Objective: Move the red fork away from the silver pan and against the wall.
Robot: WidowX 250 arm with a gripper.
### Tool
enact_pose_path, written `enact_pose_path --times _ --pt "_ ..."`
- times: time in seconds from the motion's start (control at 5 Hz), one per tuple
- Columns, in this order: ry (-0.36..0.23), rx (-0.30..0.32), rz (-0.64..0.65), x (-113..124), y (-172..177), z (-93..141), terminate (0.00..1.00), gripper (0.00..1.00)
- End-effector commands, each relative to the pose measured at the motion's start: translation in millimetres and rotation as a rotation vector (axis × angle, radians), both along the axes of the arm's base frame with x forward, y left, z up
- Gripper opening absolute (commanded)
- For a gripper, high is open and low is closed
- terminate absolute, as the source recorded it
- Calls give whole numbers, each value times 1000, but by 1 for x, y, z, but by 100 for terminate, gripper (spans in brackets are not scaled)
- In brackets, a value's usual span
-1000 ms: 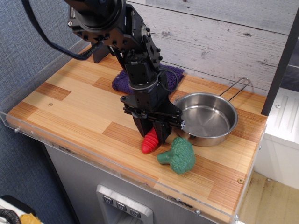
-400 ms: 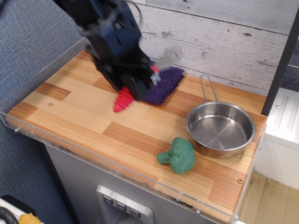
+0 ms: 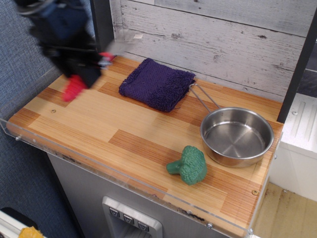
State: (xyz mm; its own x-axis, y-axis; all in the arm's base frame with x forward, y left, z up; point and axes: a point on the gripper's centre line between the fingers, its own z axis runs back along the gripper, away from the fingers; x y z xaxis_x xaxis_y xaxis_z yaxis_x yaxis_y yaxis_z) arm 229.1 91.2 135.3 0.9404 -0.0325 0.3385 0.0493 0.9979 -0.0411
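The tool (image 3: 79,74) was heavily motion-blurred at the far-left of the bench (image 3: 148,144), close beside the blue-grey wall (image 3: 25,74). It appeared to be pinching the red fork (image 3: 74,88): the ribbed red handle projected from under the dark body toward 7 o'clock, and a small red patch showed at about 3 o'clock of the tool. The blur hid the jaw faces, so the grip is judged, not confirmed.

The fork was carried well above the bench's left part, well apart from the silver pan (image 3: 237,136), which sat at 4 o'clock of the tool near the right end. A purple cloth (image 3: 157,83) and a green broccoli toy (image 3: 188,165) lay between.

Judged step: placing. To do it well, the tool should slow, lower until the handle rests on the wood, bring the fork alongside the wall panel, then release and lift straight up. Risk: the clear guard rail along the bench edge may obstruct.
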Motion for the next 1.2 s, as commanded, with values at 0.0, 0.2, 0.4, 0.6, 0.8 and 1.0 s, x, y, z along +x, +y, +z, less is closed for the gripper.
enact_pose_path --times 0.0,0.2,0.4,0.6,0.8,1.0 --pt "61 121 64 8 77 -25 0 0" --pt "116 135 67 15 93 -48 0 0" --pt "154 93 62 17 103 -75 0 0" --pt "184 74 33 29 104 -96 0 0" --pt "195 79 26 37 103 -102 0 0" --pt "223 73 67 38 99 -107 0 100"
